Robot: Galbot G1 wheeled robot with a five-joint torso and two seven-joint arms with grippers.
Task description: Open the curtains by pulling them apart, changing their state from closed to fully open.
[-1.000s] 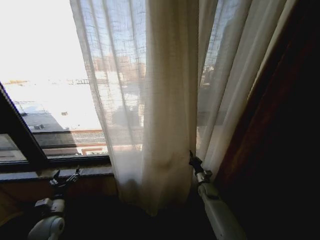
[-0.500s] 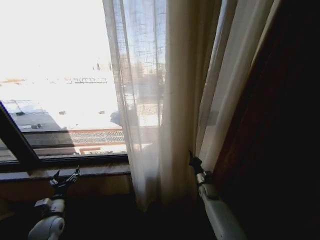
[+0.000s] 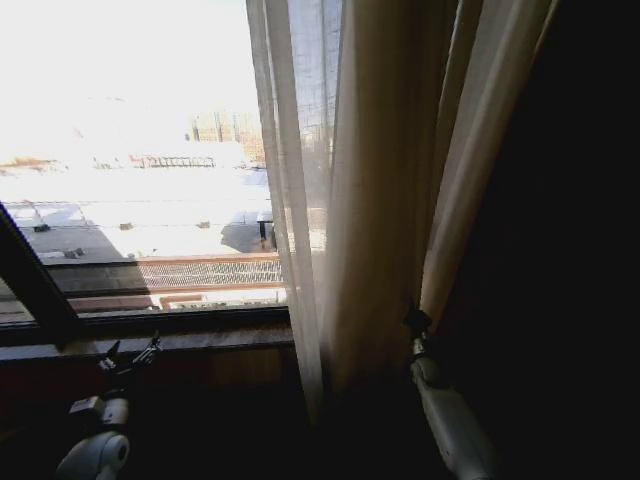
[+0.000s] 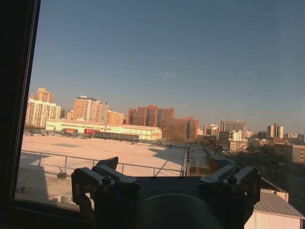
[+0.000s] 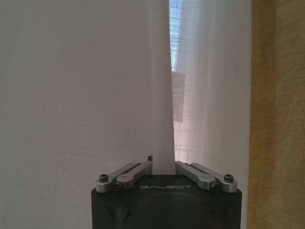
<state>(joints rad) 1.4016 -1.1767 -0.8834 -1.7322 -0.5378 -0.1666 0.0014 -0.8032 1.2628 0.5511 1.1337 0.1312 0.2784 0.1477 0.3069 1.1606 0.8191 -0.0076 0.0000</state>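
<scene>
To the right of bare window glass (image 3: 130, 180), the right gripper (image 5: 163, 167) pinches a fold of bunched, cream curtains (image 3: 370, 190).

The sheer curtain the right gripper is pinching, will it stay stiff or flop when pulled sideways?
Likely floppy: the curtain hangs bunched in soft folds. Probably light, since buildings show through it. The right gripper pinches one narrow fold, which might slip.

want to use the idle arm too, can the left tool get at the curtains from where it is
Probably not as it stands: the left tool sits open by the window sill, well apart from the curtains, which the right tool grips.
</scene>
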